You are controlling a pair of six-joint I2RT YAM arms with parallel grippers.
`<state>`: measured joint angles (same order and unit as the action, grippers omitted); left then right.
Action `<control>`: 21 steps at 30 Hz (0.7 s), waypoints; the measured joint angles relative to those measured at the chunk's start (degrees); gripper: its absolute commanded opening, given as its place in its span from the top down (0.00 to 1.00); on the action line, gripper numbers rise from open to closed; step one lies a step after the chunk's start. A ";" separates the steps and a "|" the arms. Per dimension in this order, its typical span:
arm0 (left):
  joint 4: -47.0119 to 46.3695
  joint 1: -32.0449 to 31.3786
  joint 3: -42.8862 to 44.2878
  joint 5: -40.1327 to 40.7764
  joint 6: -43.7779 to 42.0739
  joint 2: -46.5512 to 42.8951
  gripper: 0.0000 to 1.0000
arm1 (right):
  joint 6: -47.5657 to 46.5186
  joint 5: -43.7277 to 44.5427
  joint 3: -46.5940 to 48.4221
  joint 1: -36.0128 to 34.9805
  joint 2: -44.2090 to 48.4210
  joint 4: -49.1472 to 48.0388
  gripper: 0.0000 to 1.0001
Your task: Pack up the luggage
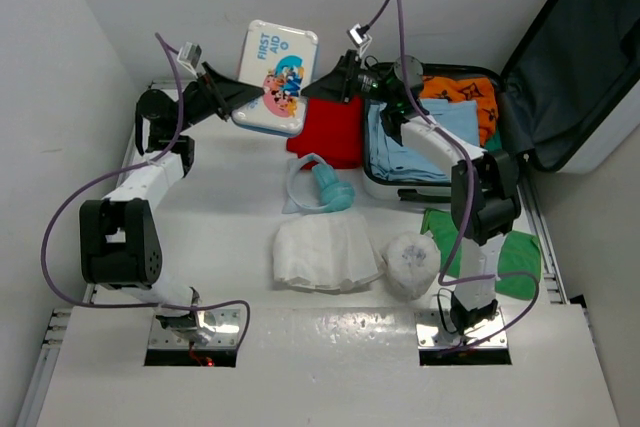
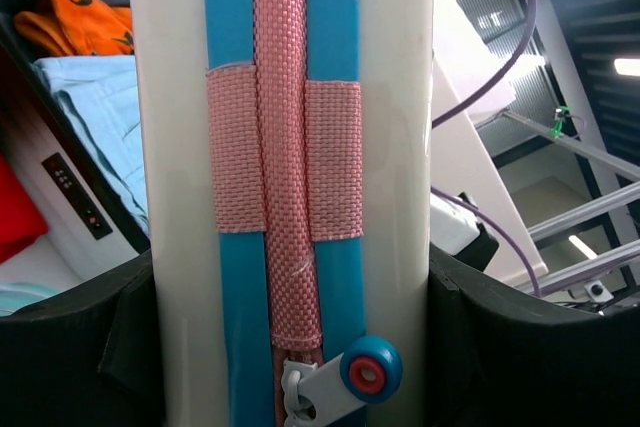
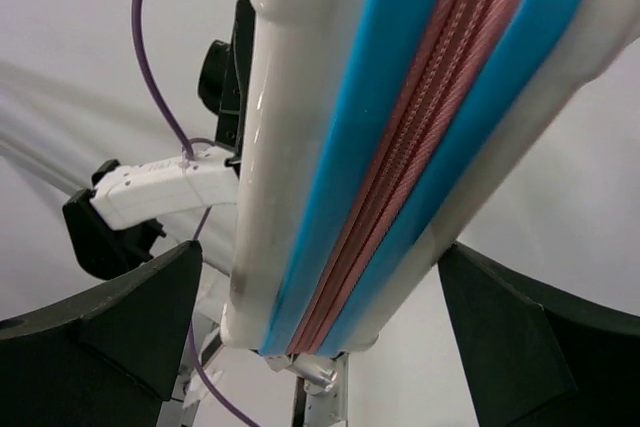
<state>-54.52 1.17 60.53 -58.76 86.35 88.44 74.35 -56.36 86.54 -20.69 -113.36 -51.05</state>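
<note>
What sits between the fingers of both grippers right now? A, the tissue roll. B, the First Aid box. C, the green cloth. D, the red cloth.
B: the left gripper grips one side of the First Aid box, and the right gripper is still open around the other.

Table [image 1: 230,217]: luggage [image 1: 570,67], red cloth [image 1: 330,132], white cloth [image 1: 322,255], roll [image 1: 411,262], green cloth [image 1: 515,265].

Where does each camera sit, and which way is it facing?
Top: fixed above and behind the bases, looking down at the table; both arms whole, left gripper and right gripper at either side of the first aid box, open suitcase right.
Left wrist: on the left arm, looking along its fingers at the box's zip edge; suitcase behind, left.
Right wrist: on the right arm, looking along its fingers at the same zip.
Shared: all three show the box; top and left wrist show the suitcase.
</note>
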 measured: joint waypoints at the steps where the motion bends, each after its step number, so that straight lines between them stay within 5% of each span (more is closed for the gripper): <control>1: 0.02 -0.07 0.00 0.17 0.22 0.00 1.00 | -0.07 -0.04 0.00 -0.50 -0.02 0.04 0.00; 6: -0.22 -2.32 -0.07 0.90 0.81 0.00 1.00 | 0.55 -0.13 0.17 -1.73 -0.15 -0.07 0.00; 10: -1.88 -4.46 -1.27 1.55 1.03 -0.07 1.00 | 2.03 0.20 0.87 -2.69 -0.59 -0.42 0.36; 13: -2.51 -4.33 -2.45 2.14 -0.11 -0.24 0.39 | 4.61 0.09 0.92 -2.75 -0.74 -0.31 0.93; 14: -2.32 -3.98 -2.69 2.54 -0.46 -0.28 0.32 | 4.83 0.24 0.90 -2.69 -0.79 -0.26 1.00; 17: 0.52 -3.50 -2.71 2.71 -2.19 -0.76 0.13 | 5.22 0.83 -0.22 -2.14 -0.83 -0.22 1.00; 21: 8.39 0.59 -1.88 5.46 -8.61 -1.62 0.10 | 5.11 0.44 -4.76 0.68 0.68 2.34 1.00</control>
<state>-46.13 1.76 58.65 -53.30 77.73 86.83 79.46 -55.92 81.78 -20.01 -112.68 -48.71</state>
